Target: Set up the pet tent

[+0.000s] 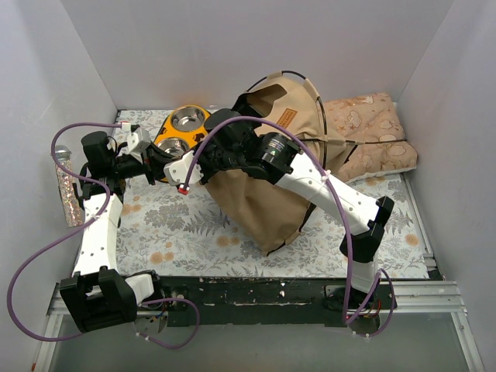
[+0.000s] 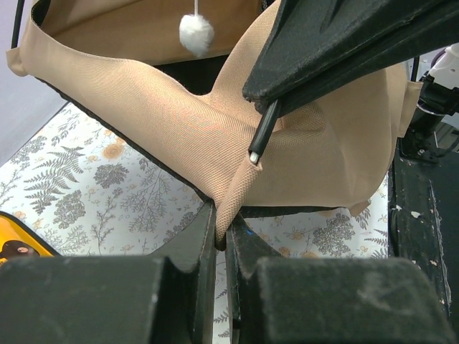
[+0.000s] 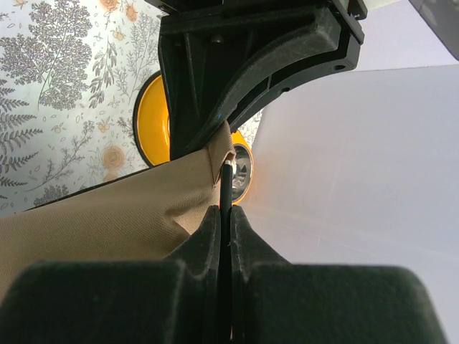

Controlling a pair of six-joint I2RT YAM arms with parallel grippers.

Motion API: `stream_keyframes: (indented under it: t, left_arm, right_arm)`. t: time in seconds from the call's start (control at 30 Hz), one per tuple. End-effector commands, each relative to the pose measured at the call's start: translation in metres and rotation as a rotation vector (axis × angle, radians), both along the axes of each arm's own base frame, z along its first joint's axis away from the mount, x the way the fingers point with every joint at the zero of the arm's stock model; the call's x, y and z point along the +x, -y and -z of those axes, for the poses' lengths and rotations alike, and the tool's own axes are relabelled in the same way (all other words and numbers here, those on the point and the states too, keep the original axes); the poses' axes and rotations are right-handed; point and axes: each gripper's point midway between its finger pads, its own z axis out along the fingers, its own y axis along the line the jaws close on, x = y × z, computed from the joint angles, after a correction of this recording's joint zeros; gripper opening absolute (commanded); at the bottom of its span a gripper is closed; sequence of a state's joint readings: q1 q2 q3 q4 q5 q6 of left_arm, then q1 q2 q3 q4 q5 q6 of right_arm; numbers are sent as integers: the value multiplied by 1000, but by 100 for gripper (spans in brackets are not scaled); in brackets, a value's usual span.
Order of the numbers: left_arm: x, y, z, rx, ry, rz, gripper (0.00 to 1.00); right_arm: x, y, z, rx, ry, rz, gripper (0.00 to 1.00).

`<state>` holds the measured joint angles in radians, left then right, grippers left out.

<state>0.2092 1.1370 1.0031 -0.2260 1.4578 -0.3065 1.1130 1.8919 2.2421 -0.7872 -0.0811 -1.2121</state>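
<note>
Your worktop is covered by a cloth printed with grey ferns and orange flowers. The pet tent is the biggest thing on it. It lies half collapsed from the middle toward the far edge, a little to the right. It is a tan canvas shell of coarse weave with black trim, and one thin black hoop stands over its far end. Behind it, in the far right corner, is the pinkish cushion, soft and padded. The yellow double bowl with two steel cups sits at the far edge, left of the middle, just beside the left side of the tent.

Both of your arms meet at this left side of the tent, so neither one is really nearer. The left gripper has its jaws pressed together, and they pinch the fabric corner, a folded tan point with a black underside. The right gripper also has its jaws pressed together, on the pole, a thin, stiff black rod that runs straight out along the fingers.

The relation that matters for you is this: the pole tip is right at the hem of the pinched corner, and its long axis slants down into the fold. I judge that the next move is to let go of the corner with the left gripper. Whether it is already inside, I cannot tell. A small white fluffy pompom hangs on a string inside the shell
</note>
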Motion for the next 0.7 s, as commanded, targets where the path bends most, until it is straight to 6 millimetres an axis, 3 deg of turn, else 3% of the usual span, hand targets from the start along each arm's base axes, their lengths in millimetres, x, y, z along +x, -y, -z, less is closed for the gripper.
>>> stream_keyframes:
  t: [0.0, 0.67]
  left_arm:
    - [-36, 11, -30, -32, 84, 176, 0]
    - [-36, 18, -23, -32, 21, 147, 0]
  right_arm:
    - [11, 11, 12, -63, 2, 36, 1]
    - [12, 1, 37, -107, -20, 9, 1]
